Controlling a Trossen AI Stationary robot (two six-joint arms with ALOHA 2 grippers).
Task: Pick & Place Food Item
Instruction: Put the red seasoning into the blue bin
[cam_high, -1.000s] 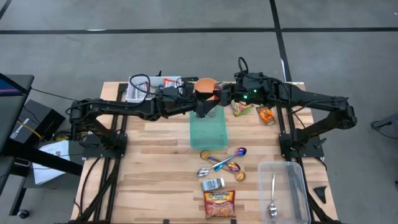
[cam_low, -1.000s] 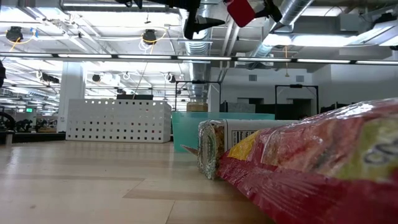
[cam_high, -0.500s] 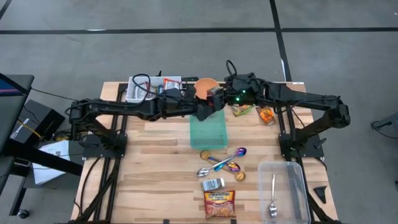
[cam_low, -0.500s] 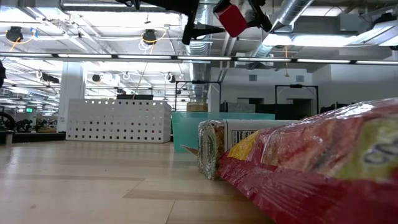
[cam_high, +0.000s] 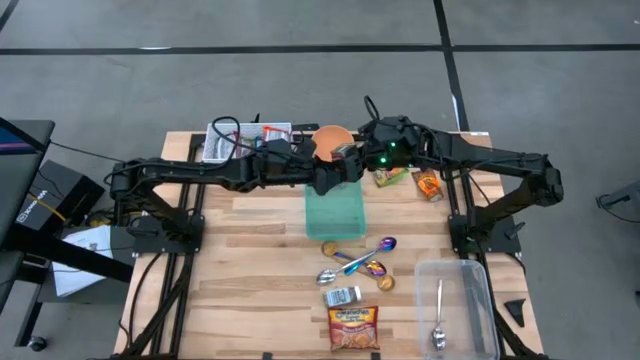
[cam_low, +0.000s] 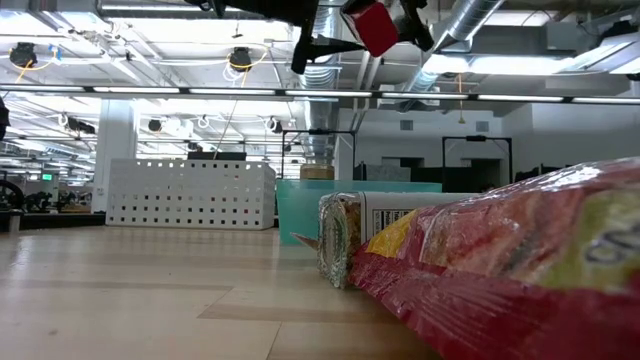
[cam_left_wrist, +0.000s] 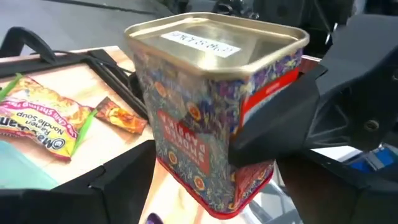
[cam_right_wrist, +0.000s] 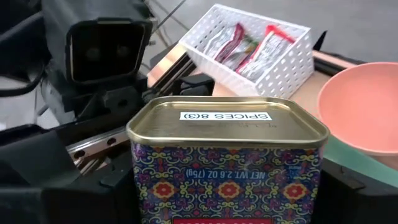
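A patterned spice tin (cam_right_wrist: 227, 162) with a gold end facing up hangs in the air above the green container (cam_high: 334, 213), at the table's far middle. My right gripper (cam_high: 354, 158) is shut on it, coming from the table's right. My left gripper (cam_high: 333, 173) meets it from the left and is open, its fingers (cam_left_wrist: 118, 177) standing on either side of the tin (cam_left_wrist: 211, 112). In the low view the tin (cam_low: 377, 25) shows red and tilted, beside my left gripper's finger (cam_low: 320, 45). My right gripper pinches the tin between its two fingers, one on each side wall (cam_right_wrist: 140, 186), low on the tin. It comes slanting down from the table's right. The tin is lifted clear, tilted, its labelled gold end (cam_right_wrist: 227, 115) up. My left gripper: whether its fingers touch the tin, I cannot tell.
An orange bowl (cam_high: 330, 138) and a white basket of packets (cam_high: 235, 143) stand at the far edge. Noodle and snack packets (cam_high: 390, 177) lie to the right. Spoons (cam_high: 360, 262), a small can (cam_high: 342, 296), a chips bag (cam_high: 353, 328) and a clear bin (cam_high: 455, 300) lie nearer.
My right gripper has carried the tin a little toward the table's left and down, rolling so that the tin tips over more. It has come in between my left gripper's fingers. My left gripper has turned at the wrist and sunk a little.
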